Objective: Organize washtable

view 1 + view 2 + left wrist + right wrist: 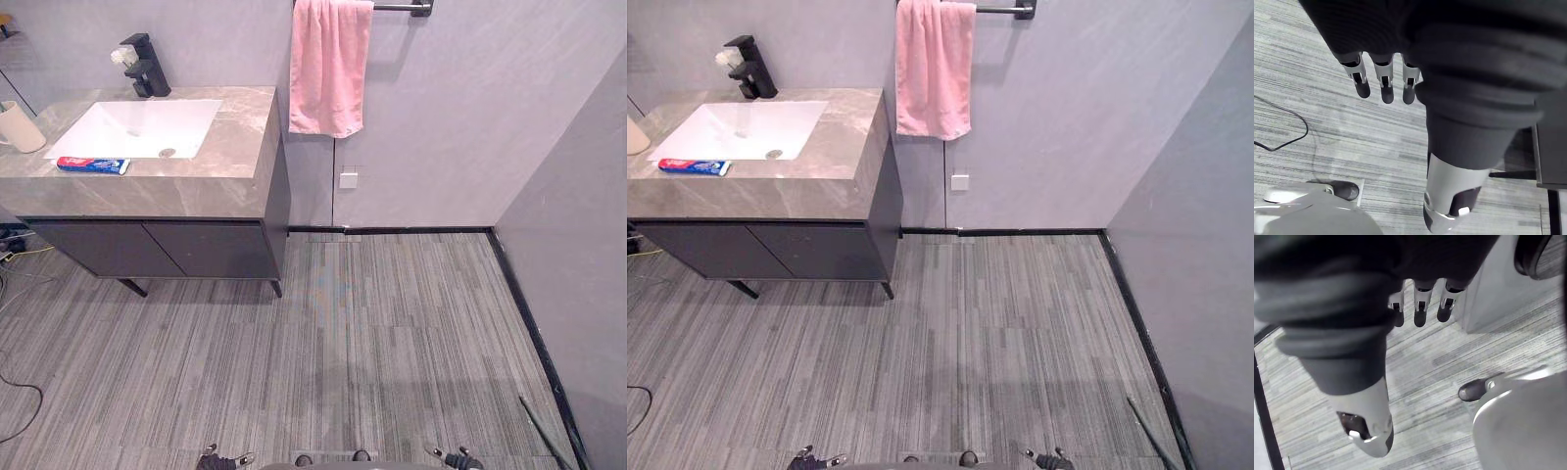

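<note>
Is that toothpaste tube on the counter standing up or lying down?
Lying down. The toothpaste tube rests flat on its side on the stone counter, just in front of the white basin.

The towel was pink, the basin white, the faucet black, the countertop veined grey-brown, the floor grey-striped.

A stone-topped washtable stood at the far left, its white sink below a black faucet. A toothpaste tube lay just near of the sink, and a cream cup stood at the counter's left edge. To the right, a pink towel hung from a dark rail.
</note>
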